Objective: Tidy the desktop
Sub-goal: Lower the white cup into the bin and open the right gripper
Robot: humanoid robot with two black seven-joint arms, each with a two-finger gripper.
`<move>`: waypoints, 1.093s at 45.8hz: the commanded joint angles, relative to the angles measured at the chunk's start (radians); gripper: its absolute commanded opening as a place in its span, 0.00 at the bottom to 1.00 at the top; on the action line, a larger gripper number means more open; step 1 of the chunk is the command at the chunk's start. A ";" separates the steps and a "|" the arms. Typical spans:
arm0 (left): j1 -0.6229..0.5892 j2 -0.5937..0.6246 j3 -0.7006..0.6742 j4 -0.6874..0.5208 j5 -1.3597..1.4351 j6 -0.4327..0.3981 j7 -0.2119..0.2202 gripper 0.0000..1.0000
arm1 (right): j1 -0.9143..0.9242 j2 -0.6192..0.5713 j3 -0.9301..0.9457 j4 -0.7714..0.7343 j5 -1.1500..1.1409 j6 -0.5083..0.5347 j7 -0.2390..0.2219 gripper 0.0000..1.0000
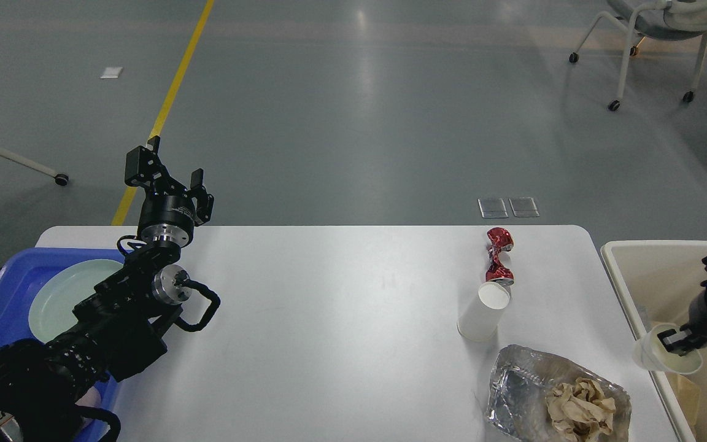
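The right pincer (pixel 679 344) grips the rim of a white paper cup (pixel 660 357) over the beige bin's (pixel 648 258) edge, the white surface (pixel 329 319) lying to its left. The left pincer (pixel 172 167) stands open. No writing is legible.

Two paper cups (pixel 483 319) (pixel 665 356), one crushed red can (pixel 498 256), one foil tray (pixel 553 393), one plate (pixel 64 296), one blue tray (pixel 3 288), one beige bin (pixel 648 270).
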 commanded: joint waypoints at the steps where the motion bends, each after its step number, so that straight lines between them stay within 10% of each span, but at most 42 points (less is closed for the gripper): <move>1: 0.000 0.000 0.000 0.001 0.000 0.000 0.000 1.00 | 0.101 0.000 -0.017 0.002 0.000 0.051 0.050 0.00; 26: 0.000 0.000 0.000 0.001 0.000 0.000 0.000 1.00 | 0.871 0.098 0.236 0.009 0.003 0.602 0.382 0.00; 31: 0.000 0.000 0.000 0.001 0.000 0.000 0.000 1.00 | 0.977 0.104 0.369 0.020 0.005 0.740 0.396 0.00; 50: 0.000 0.000 0.000 0.001 0.000 0.000 0.000 1.00 | 0.933 0.096 0.572 0.008 0.017 0.740 0.366 0.00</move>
